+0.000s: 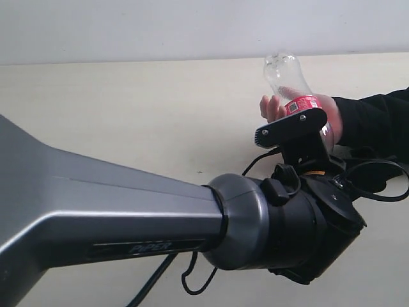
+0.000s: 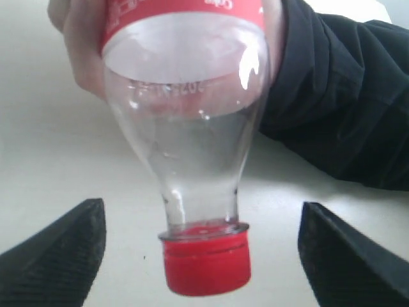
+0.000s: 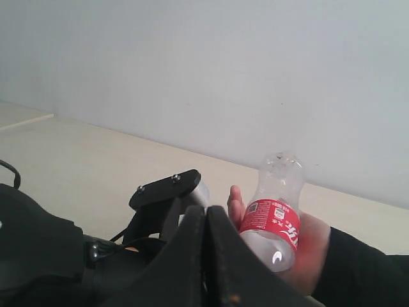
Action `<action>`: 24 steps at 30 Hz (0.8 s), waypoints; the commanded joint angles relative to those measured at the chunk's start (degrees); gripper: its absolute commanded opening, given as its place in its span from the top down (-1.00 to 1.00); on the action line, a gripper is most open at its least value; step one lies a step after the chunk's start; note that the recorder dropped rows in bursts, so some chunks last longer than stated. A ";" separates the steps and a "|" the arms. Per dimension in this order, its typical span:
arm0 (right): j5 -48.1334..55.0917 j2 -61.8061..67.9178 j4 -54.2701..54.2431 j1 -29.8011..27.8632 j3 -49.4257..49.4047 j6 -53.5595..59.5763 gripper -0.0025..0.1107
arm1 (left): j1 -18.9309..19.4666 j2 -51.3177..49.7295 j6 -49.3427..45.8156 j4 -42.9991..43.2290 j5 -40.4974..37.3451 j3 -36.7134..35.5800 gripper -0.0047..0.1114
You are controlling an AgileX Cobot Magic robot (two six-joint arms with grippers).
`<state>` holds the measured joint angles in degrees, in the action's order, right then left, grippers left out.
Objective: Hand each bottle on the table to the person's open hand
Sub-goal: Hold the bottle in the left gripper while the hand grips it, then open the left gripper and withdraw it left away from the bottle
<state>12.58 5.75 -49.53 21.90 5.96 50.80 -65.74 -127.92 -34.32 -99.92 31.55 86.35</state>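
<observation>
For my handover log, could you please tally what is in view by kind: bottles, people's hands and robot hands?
Bottles: 1, the red-labelled bottle
People's hands: 1, the person's hand
Robot hands: 2, the left hand and the right hand
Total: 4

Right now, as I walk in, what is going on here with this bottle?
A person's hand holds a clear bottle with a red label over the table. The left end effector is open, its fingers on either side of the red cap and not touching it. The right end effector is shut and holds nothing.
</observation>
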 commanded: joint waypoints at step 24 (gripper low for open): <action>0.06 -0.34 -0.16 0.11 -0.16 0.05 0.96 | 0.13 6.81 -6.25 -0.02 -0.29 0.23 -0.45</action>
<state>12.58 5.75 -49.53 21.90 5.96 50.80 -65.74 -122.70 -38.67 -99.92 31.00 86.35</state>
